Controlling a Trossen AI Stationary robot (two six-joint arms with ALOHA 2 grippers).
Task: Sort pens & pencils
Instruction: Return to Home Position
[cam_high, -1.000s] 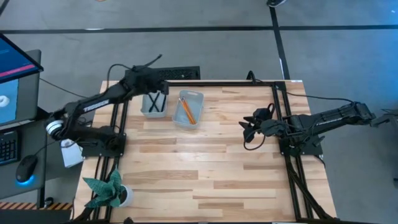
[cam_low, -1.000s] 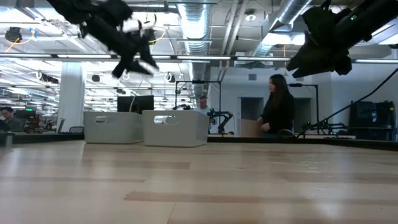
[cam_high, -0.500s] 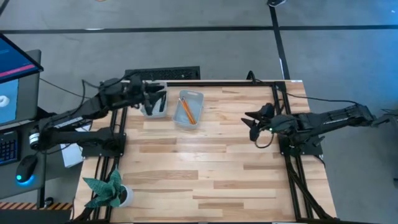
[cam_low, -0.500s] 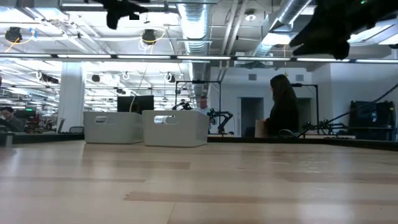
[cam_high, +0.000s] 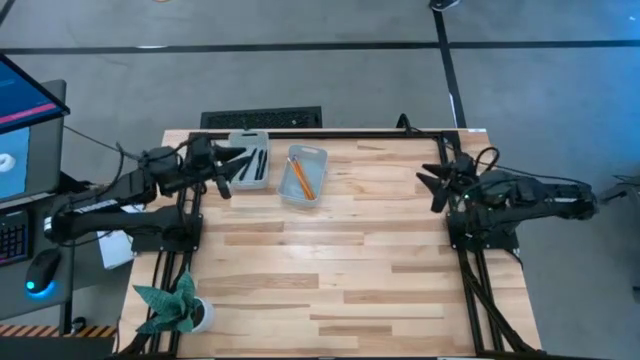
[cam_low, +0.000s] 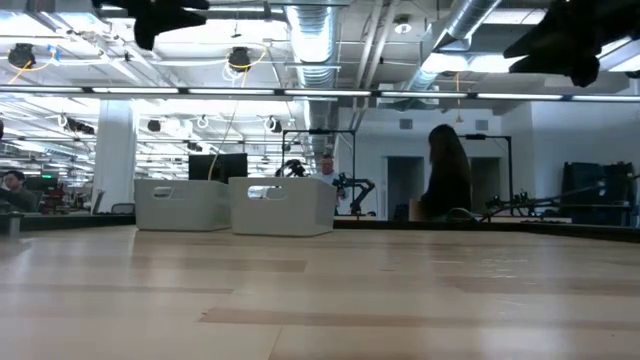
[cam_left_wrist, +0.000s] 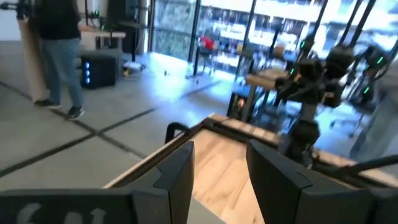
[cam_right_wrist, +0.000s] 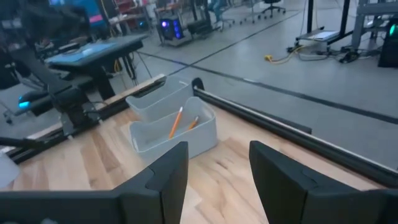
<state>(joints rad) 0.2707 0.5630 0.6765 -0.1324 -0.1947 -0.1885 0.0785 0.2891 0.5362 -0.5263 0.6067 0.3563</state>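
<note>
The black pens lie in the left clear bin at the table's far left. The orange pencils lie in the bin just to its right; the right wrist view shows them leaning in it. My left gripper hovers open beside the pen bin, on its left, with nothing between its fingers. My right gripper is open and held up near the table's right edge, facing the bins. In the low view both arms show only at the top.
A green paper plant stands at the near left corner. A black keyboard lies beyond the far edge. Bare wood spreads over the middle and near side. A person stands in the room behind the table.
My left gripper has drawn back from above the pen bin toward the table's left edge and risen out of the low view's middle. My right gripper has pulled back toward the right edge and slightly toward the far edge.
</note>
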